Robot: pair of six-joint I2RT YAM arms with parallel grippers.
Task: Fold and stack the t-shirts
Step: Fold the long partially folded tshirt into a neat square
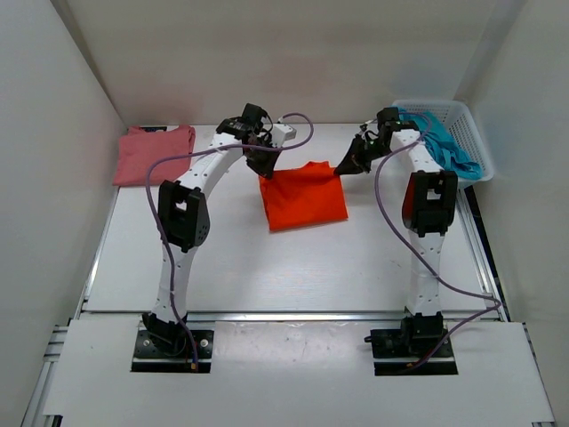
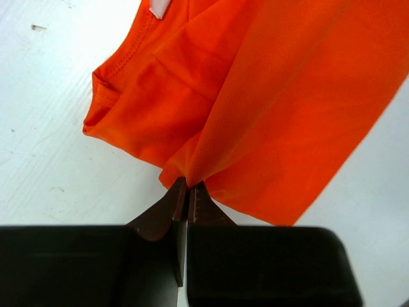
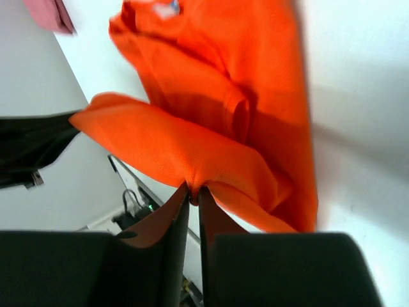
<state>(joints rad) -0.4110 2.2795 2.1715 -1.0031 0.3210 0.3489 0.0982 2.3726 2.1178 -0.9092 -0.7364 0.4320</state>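
Note:
The bright orange t-shirt lies partly folded in the middle of the table, its far edge lifted. My left gripper is shut on the shirt's far left corner, and in the left wrist view the fingertips pinch a tuck of orange cloth. My right gripper holds the far right corner. In the right wrist view its tips stand barely apart with orange cloth bunched between them. The rose-pink t-shirt lies folded at the far left. The teal-blue t-shirt hangs over the basket.
A white lattice basket stands at the far right corner against the wall. White walls close in the table on the left, back and right. Both arm bases sit at the near edge. The pink shirt shows at the top left of the right wrist view.

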